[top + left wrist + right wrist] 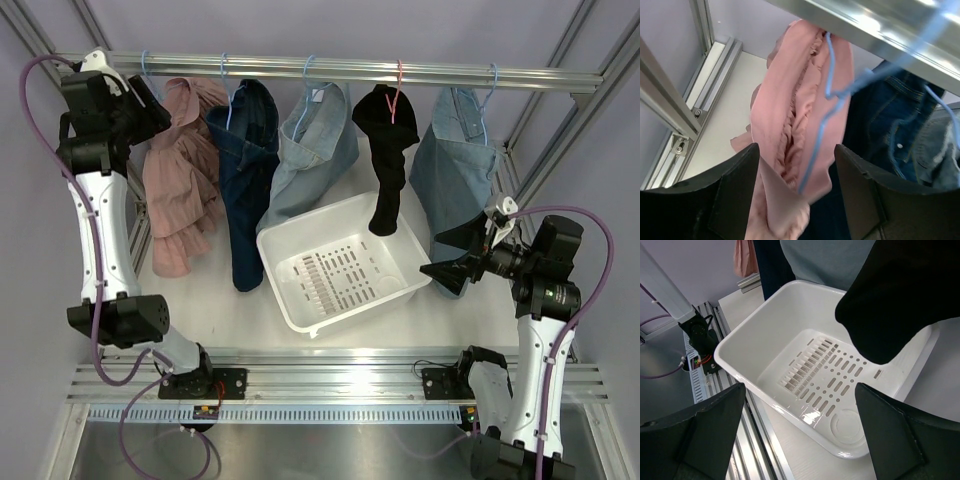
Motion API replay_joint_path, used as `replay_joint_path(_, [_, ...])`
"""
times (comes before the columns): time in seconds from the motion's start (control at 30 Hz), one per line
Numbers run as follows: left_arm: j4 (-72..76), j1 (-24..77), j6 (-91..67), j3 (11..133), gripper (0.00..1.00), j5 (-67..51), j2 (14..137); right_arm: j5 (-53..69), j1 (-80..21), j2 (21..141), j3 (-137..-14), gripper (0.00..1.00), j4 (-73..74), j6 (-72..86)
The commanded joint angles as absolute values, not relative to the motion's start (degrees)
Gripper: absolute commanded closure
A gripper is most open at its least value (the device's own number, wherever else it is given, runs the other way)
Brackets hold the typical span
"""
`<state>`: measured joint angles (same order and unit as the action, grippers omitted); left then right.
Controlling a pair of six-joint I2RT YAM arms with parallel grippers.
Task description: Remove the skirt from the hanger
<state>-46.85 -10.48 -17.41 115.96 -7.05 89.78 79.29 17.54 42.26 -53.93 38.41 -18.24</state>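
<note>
A pink ruffled skirt hangs on a light blue hanger at the left end of the metal rail. My left gripper is raised to the skirt's top, just under the rail. In the left wrist view the left gripper is open. The skirt's waist and the blue hanger wire lie between the jaws, with a fold against the left finger. My right gripper is open and empty, low at the right, by the white basket.
Further along the rail hang a dark denim garment, a light denim one, a black one over the basket, and another light denim one. The right wrist view shows the basket's rim and the black garment.
</note>
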Motion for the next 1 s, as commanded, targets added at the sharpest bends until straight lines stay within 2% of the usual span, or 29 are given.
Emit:
replay_joint_path(0.0, [-43.6, -10.9, -15.83, 120.49, 0.38, -12.22, 91.57, 82.44, 17.67, 42.8, -55.02, 0.01, 39.54, -20.03])
replay_joint_path(0.57, [-35.6, -8.8, -9.41, 118.21, 0.68, -12.39, 94.48, 83.58, 17.67, 44.3, -55.81, 0.01, 43.06, -23.73])
replay_joint_path(0.67, [-34.81, -7.82, -7.82, 117.16, 0.84, -12.48, 94.13, 83.58, 17.67, 44.38, -55.9, 0.01, 43.77, -24.43])
replay_joint_path(0.7, [-34.63, -7.65, -7.47, 117.07, 0.93, -12.39, 93.96, 83.58, 17.67, 44.38, -55.99, 0.01, 44.12, -24.61])
replay_joint_path(0.77, [-33.93, -7.56, -7.47, 116.98, 1.0, -12.13, 92.73, 83.76, 17.67, 44.38, -56.07, 0.01, 44.47, -25.05])
replay_joint_path(0.97, [-31.73, -7.56, -8.17, 116.98, 1.0, -10.2, 88.6, 84.72, 17.67, 44.56, -56.07, 0.01, 45.53, -26.01])
